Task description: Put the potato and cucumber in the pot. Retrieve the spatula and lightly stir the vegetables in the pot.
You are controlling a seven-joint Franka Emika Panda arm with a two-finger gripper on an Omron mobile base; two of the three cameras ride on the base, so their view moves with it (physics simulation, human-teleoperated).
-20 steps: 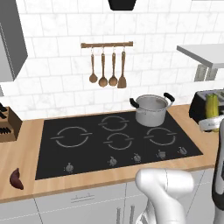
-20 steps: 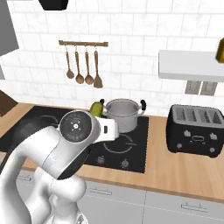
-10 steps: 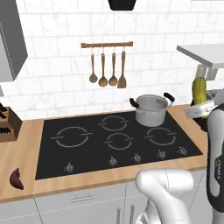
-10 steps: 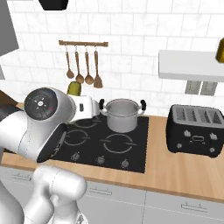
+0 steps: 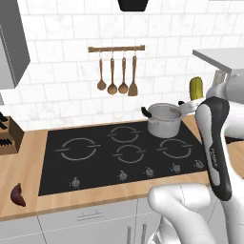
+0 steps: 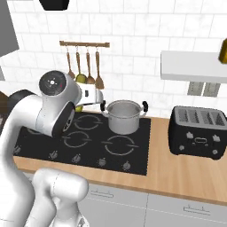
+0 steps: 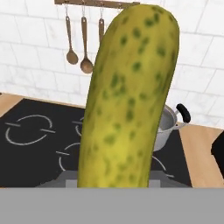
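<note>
Between my gripper's [image 5: 194, 101] jaws the cucumber [image 7: 129, 98] stands upright, clamped near its base so it clears the pot [image 7: 168, 127], which I see just beyond, awaiting the drop.

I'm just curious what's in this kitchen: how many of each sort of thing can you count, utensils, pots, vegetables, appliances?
Wooden spoons: 3
Spatula: 1
Pot: 1
Cucumber, held upright in the gripper: 1
Reddish-brown root: 1
Toaster: 1
Knife block: 1
Total: 9
</note>
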